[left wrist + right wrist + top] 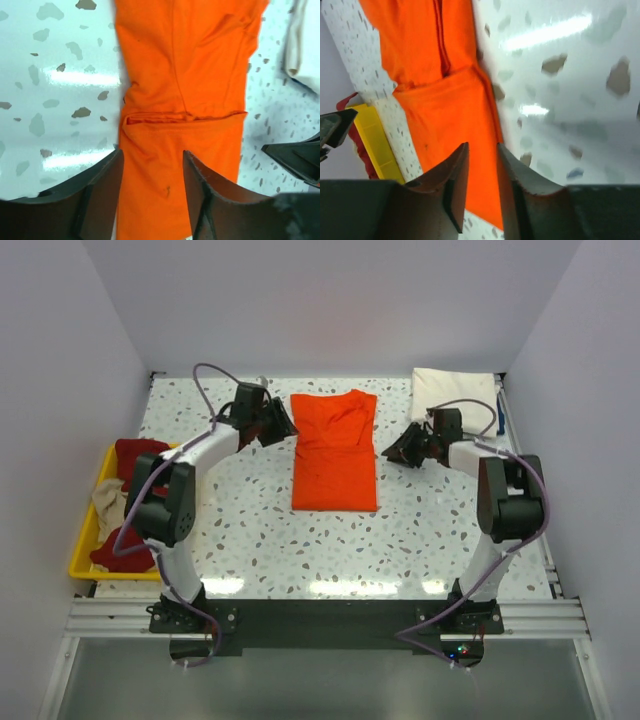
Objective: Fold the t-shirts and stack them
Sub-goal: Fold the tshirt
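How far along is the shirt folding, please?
Done: the cream-white t-shirt lies folded at the far right. On the table: the orange t-shirt, a long strip, between the open left gripper and right gripper. Left: dark red t-shirt and beige t-shirt in the yellow tray.

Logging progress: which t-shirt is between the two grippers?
The orange t-shirt, flat mid-table. The cream one sits folded far right; the dark red one is in the yellow tray.
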Controlling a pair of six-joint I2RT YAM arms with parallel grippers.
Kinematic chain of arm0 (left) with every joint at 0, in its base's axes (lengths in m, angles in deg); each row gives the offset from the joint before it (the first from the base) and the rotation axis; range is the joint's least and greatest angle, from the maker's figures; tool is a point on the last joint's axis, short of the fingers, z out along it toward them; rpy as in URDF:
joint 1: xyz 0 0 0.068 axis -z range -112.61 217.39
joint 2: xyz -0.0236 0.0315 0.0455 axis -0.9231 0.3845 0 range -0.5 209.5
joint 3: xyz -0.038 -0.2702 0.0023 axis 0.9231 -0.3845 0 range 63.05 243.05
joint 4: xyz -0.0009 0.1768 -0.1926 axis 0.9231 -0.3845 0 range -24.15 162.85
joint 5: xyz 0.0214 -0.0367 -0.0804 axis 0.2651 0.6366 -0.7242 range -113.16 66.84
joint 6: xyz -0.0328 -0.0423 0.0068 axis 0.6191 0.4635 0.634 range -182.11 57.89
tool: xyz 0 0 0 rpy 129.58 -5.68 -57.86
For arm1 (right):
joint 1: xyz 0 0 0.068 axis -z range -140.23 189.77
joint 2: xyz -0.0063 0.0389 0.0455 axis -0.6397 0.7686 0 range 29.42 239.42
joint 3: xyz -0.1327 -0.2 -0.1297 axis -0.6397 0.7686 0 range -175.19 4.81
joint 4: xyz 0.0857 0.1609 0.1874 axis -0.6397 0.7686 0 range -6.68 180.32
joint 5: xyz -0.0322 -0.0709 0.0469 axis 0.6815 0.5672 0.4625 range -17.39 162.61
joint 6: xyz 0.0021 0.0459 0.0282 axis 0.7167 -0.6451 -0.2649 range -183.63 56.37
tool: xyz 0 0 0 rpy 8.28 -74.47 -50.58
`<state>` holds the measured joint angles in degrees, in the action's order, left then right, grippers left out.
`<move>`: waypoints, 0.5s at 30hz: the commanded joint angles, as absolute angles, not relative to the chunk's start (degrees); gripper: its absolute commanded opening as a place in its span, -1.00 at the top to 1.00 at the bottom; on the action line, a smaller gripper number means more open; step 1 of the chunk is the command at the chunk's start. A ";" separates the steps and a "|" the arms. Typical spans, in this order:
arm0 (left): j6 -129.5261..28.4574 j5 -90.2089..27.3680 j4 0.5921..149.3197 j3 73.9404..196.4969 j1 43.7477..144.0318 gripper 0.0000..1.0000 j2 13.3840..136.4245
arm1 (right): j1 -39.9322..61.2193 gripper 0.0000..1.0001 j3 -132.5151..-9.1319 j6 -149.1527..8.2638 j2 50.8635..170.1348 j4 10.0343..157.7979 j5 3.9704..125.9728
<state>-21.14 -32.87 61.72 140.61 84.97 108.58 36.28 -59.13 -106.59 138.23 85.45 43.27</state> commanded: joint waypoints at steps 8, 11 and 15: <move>-18.70 -36.16 67.39 111.06 86.46 -0.19 86.00 | 28.71 0.19 -35.72 -106.08 115.22 83.58 49.58; -17.73 -39.50 71.96 103.41 86.73 -0.15 83.62 | 25.28 0.19 -31.94 -107.57 113.62 82.11 51.69; -16.41 -42.48 78.03 97.17 86.73 -0.08 82.82 | 24.21 0.19 -27.98 -109.16 111.69 80.16 53.19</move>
<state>-17.71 -39.39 69.72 99.80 86.64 85.52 24.20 -29.73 -107.66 114.47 84.49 49.72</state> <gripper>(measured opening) 0.549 0.405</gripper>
